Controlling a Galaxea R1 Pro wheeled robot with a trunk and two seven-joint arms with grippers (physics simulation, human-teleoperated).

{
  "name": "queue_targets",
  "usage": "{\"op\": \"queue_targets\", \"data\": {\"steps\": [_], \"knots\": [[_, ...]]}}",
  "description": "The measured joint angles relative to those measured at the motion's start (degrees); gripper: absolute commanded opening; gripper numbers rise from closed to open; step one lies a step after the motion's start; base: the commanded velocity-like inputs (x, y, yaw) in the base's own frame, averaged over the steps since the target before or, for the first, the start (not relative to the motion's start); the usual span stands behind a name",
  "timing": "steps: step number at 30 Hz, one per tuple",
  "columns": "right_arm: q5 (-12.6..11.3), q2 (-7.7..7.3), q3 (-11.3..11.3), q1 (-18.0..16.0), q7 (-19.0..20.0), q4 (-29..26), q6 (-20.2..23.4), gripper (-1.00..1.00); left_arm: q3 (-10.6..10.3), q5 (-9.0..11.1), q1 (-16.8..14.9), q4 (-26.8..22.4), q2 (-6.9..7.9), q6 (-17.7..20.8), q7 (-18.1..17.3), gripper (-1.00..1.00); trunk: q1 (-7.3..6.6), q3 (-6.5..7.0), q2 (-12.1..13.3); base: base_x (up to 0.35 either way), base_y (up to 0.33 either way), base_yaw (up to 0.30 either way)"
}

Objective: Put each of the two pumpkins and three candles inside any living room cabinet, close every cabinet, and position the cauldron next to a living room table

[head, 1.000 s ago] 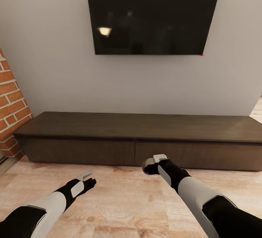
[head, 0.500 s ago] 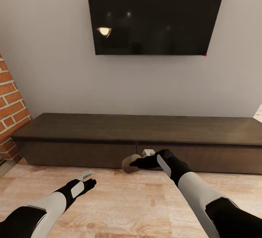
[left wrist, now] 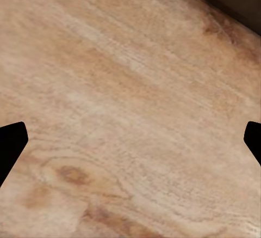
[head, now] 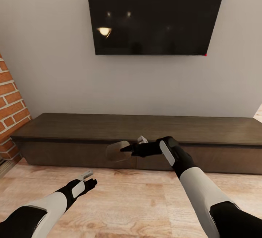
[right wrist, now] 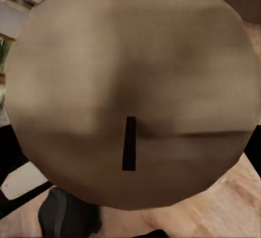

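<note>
Head view: a short beige-tan cylindrical candle [head: 117,150] is held clamped between the fingers of the right gripper [head: 125,148], carried in front of the long low dark-brown wooden cabinet [head: 138,129], level with its drawer fronts and near the seam between them. In the right wrist view the candle's flat round face [right wrist: 130,91] with a thin dark wick is seen close up, gripped from either side. The left gripper [head: 88,179] is held low over the pale wooden floor [head: 138,201], well short of the cabinet; in the left wrist view its two dark fingertips [left wrist: 11,142] are set wide apart, with nothing between them.

Every drawer front in view appears shut, so the candle cannot yet be stowed. It is judged that the free left gripper should be brought to a drawer front's upper edge and the drawer drawn out fully before the candle is lowered in. The candle should be kept firmly clamped and clear of the cabinet face meanwhile.
</note>
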Motion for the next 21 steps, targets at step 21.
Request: {"op": "queue_targets", "data": {"steps": [21], "knots": [[-3.0, -0.10, -3.9, -0.1, 15.9, -15.3, 2.0, -1.00, 0.3, 0.9, 0.0, -0.7, -0.01, 0.0, -4.0, 1.00, 0.00, 0.00, 0.0, 0.000, 0.000, 0.000]]}}
